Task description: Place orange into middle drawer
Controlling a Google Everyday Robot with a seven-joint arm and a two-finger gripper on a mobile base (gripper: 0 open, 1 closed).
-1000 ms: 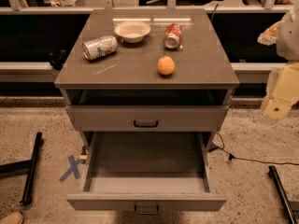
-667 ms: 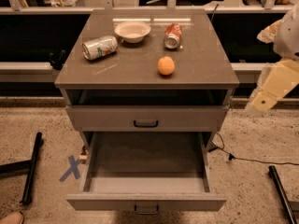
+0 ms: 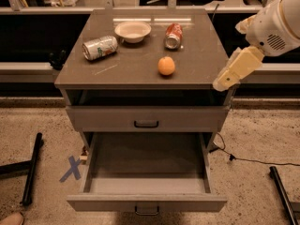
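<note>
The orange (image 3: 166, 65) sits on the cabinet top (image 3: 140, 64), right of centre and near the front edge. The middle drawer (image 3: 146, 162) is pulled out wide below it, and nothing lies inside. Its front with the dark bar handle (image 3: 146, 210) is at the bottom of the view. My gripper (image 3: 230, 75) is the cream-coloured end of the white arm (image 3: 274, 25) at the right. It hangs at the cabinet's right front corner, well above the top, to the right of the orange and apart from it.
On the cabinet top there are a tipped silver-green can (image 3: 100, 47), a white bowl (image 3: 133, 31) and a tipped red soda can (image 3: 174, 35). The upper drawer front (image 3: 146, 119) is closed. A blue X (image 3: 71, 168), black bars (image 3: 32, 168) and a cable (image 3: 255, 161) lie on the floor.
The arm has swung left, bringing my gripper from beside the cabinet to its right front corner. The orange and the drawer have not moved.
</note>
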